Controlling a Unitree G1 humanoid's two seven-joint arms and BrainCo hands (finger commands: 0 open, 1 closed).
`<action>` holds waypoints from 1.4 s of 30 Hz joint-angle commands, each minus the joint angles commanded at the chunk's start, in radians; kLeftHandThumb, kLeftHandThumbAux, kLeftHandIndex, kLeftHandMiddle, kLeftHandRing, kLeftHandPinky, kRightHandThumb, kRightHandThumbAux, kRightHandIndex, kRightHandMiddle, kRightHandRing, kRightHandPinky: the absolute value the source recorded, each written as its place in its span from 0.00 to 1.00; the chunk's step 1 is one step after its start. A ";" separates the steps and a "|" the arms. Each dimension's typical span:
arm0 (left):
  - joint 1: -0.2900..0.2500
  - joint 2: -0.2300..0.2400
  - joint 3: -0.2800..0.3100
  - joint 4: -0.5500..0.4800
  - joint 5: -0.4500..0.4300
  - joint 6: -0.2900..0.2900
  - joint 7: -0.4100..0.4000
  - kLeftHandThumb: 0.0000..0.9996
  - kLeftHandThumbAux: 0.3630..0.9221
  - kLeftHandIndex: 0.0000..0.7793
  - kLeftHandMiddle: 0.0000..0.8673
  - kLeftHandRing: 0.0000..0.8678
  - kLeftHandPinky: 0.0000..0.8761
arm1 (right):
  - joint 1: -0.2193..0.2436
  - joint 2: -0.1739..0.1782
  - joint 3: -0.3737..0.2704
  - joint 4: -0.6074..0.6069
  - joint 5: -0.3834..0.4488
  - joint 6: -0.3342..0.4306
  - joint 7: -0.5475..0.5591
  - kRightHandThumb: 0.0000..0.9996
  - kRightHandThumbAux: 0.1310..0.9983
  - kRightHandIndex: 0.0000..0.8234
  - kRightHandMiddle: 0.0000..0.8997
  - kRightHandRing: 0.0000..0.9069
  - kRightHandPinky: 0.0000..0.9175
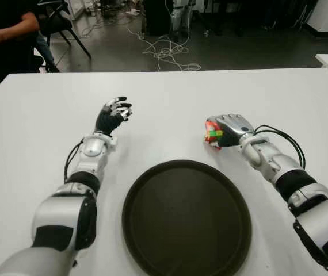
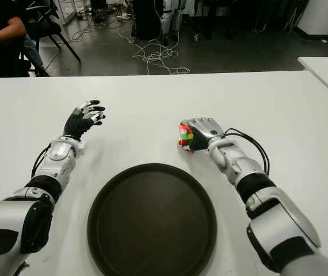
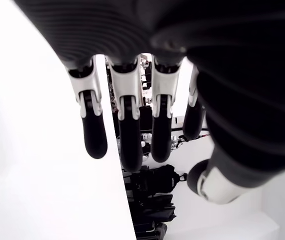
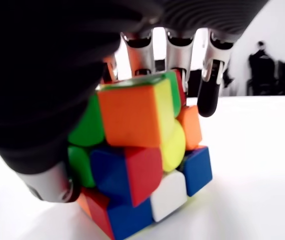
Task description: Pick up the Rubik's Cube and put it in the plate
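The robot's right hand (image 1: 231, 130) lies palm-down over the multicoloured plastic Rubik's Cube (image 4: 141, 161), its fingers (image 4: 207, 92) curled round the far side in a grasp (the cube's layers look twisted out of line), and the cube sits on the white table (image 1: 170, 98) just beyond the right rim of the round dark brown plate (image 1: 187, 217). The left hand (image 1: 113, 115) shows left of the plate, fingers loosely spread and holding nothing.
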 joint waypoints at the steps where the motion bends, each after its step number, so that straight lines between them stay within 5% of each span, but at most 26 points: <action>1: 0.000 0.000 -0.001 0.000 0.001 0.000 0.001 0.23 0.65 0.28 0.35 0.37 0.38 | 0.000 0.001 -0.002 0.003 0.002 -0.001 -0.008 0.83 0.65 0.44 0.56 0.44 0.39; 14: 0.001 0.001 -0.006 -0.001 0.004 -0.003 0.011 0.23 0.66 0.29 0.35 0.38 0.38 | -0.006 0.014 -0.021 0.058 0.020 -0.004 -0.121 0.83 0.65 0.44 0.58 0.45 0.34; 21: 0.001 0.001 -0.003 -0.001 0.001 -0.003 0.007 0.22 0.66 0.28 0.35 0.38 0.38 | -0.013 0.014 -0.021 0.083 0.018 -0.017 -0.158 0.93 0.63 0.43 0.58 0.51 0.36; 42: -0.001 0.003 -0.004 0.001 0.007 -0.001 0.013 0.21 0.64 0.28 0.35 0.38 0.39 | -0.017 -0.006 -0.038 0.070 0.030 -0.056 -0.242 0.94 0.63 0.45 0.52 0.52 0.30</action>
